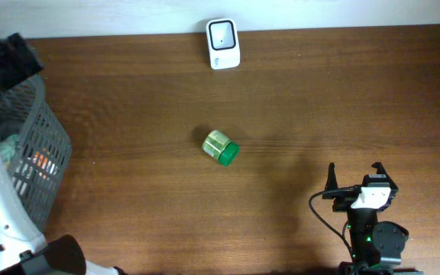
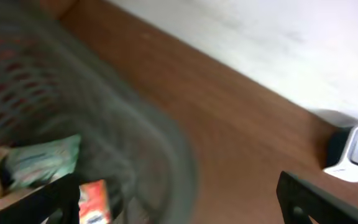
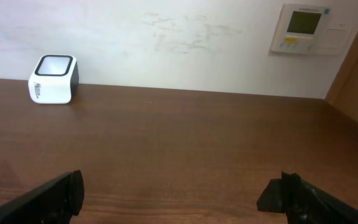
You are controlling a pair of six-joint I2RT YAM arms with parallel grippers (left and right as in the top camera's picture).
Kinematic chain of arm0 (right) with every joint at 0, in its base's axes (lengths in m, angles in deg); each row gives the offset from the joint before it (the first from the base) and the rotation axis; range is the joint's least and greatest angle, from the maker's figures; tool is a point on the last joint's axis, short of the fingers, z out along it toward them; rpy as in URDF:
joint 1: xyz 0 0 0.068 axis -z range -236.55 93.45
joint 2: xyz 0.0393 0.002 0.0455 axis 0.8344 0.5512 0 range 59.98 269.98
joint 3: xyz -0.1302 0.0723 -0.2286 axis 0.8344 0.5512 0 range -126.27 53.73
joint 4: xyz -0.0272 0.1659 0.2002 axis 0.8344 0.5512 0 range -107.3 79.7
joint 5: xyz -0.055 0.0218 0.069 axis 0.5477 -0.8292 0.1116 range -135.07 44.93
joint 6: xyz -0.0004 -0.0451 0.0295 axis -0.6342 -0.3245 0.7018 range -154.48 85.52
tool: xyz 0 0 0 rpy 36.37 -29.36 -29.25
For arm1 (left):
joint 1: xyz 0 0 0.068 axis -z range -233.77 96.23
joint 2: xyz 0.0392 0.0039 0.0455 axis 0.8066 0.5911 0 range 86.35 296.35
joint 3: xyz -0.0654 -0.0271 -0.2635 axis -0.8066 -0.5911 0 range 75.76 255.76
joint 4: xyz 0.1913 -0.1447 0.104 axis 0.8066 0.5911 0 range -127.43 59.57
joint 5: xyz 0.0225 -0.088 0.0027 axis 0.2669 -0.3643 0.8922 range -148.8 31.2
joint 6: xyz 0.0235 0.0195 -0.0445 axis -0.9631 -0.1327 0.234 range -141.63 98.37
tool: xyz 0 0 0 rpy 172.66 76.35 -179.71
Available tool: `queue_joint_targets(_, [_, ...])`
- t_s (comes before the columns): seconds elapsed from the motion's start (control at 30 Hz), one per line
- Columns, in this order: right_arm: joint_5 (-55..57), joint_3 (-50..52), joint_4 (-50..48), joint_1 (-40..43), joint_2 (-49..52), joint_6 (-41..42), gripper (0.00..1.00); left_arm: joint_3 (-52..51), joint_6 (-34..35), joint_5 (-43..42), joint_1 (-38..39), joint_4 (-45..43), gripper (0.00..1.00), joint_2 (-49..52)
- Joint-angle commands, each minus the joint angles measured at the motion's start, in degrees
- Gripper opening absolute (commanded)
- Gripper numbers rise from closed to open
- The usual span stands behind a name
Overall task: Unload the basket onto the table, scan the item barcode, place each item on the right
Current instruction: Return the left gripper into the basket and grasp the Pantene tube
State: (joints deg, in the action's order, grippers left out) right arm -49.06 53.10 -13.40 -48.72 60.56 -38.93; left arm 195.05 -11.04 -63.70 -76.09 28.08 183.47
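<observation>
Green-capped jar (image 1: 221, 147) lies on its side mid worktop (image 1: 128, 92). White scanner (image 1: 223, 43) stands at the far edge. Right hand (image 1: 355, 177) is spread wide and empty, near the front edge, well apart from jar. Left hand (image 2: 176, 199) is spread wide and empty, over grey basket (image 1: 33, 145); view blurred.

Bottle (image 1: 221, 147) lies before scanner (image 1: 223, 43), right of basket (image 1: 48, 137).
</observation>
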Motion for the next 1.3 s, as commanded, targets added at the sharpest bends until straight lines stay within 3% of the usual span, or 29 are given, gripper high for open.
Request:
queue_joint_targets(0.0, [0.0, 0.3, 0.2, -0.3, -0.4, 0.5, 0.98, 1.1, 0.7, 0.4, -5.5, 1.4, 0.99, -0.9])
queue_joint_targets(0.3, [0.0, 0.3, 0.2, -0.3, -0.4, 0.5, 0.98, -4.2, 3.0, 7.9, -13.8, 8.0, 0.94, -0.7])
queue_joint_targets(0.5, [0.0, 0.3, 0.2, -0.3, -0.4, 0.5, 0.98, -15.2, 6.0, 8.1, -22.5, 4.7, 0.90, -0.7])
queue_joint_targets(0.63, [0.0, 0.3, 0.2, -0.3, -0.4, 0.5, 0.98, -27.1, 7.8, 11.5, -23.8, 2.3, 0.85, -0.6])
queue_joint_targets(0.67, [0.0, 0.3, 0.2, -0.3, -0.4, 0.4, 0.98, -30.4, 6.7, 11.8, -23.8, 0.9, 0.86, -0.5])
queue_joint_targets(0.77, [0.0, 0.3, 0.2, -0.3, -0.4, 0.5, 0.98, -38.1, -7.5, 11.8, -23.8, -6.0, 0.79, -0.5])
queue_joint_targets(0.9, [0.0, 0.3, 0.2, -0.3, -0.4, 0.5, 0.98, -43.2, -20.0, 12.2, -23.8, -12.5, 0.82, -0.5])
queue_joint_targets(1.2, [0.0, 0.3, 0.2, -0.3, -0.4, 0.5, 0.98, -49.1, -21.4, 15.3, -24.8, -19.4, 0.75, 5.7])
queue_joint_targets(1.23, [0.0, 0.3, 0.2, -0.3, -0.4, 0.5, 0.98, -49.1, -21.4, 15.3, -24.8, -19.5, 0.70, 7.8])
queue_joint_targets(1.27, [0.0, 0.3, 0.2, -0.3, -0.4, 0.4, 0.98, -49.1, -21.4, 15.3, -24.8, -19.7, 0.56, 8.5])
